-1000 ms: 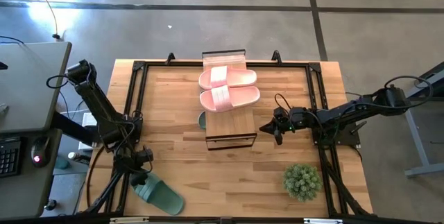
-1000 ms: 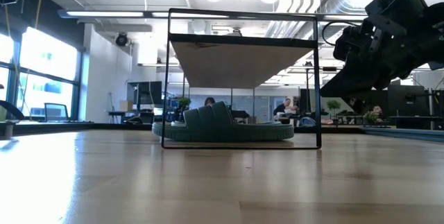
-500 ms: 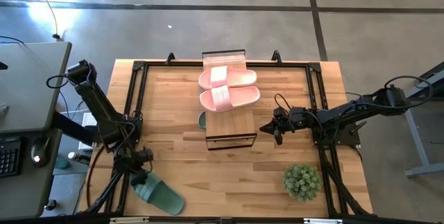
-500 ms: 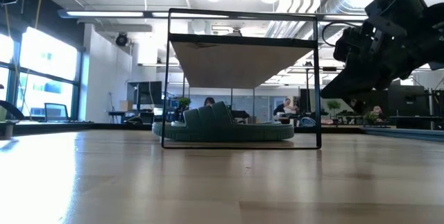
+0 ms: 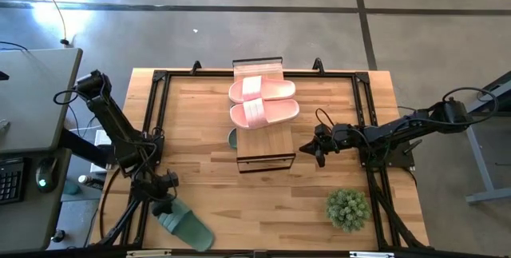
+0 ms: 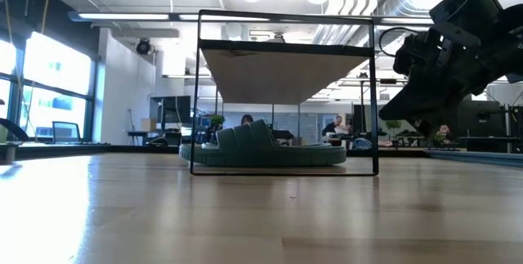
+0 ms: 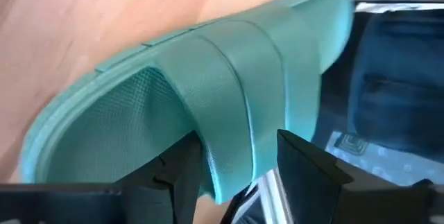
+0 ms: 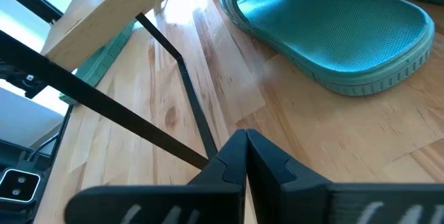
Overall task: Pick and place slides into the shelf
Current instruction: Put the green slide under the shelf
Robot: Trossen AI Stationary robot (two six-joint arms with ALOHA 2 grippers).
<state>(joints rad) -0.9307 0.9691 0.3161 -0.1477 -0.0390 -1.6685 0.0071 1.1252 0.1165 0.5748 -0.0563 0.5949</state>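
Observation:
A sage-green slide (image 5: 188, 228) lies near the table's near left corner, and my left gripper (image 5: 165, 204) is part open around it at its far end. The shelf (image 5: 262, 130) stands mid-table with two pink slides (image 5: 262, 89) (image 5: 263, 113) on its plank top. Another green slide (image 6: 270, 151) rests on its sole on the table under the shelf. Right of the shelf my right gripper (image 5: 307, 148) hovers shut, its tips (image 8: 246, 148) pointing at the shelf's black frame, and touches nothing. My left gripper has the green slide's ribbed strap (image 7: 232, 148) between its two fingers, at the side where the strap meets the sole. One finger (image 7: 182, 175) sits on the footbed side, the other (image 7: 305, 172) outside the sole's edge. The fingers slant down from the table's left.
A small potted plant (image 5: 347, 208) stands near the table's near right corner. Black frame rails (image 5: 156, 114) run along the table's left and right edges. Bare wood lies between the shelf and the table's near edge.
My left gripper has turned a little on the spot, and the green slide in it has shifted slightly toward the table's near right. My right arm has kept still.

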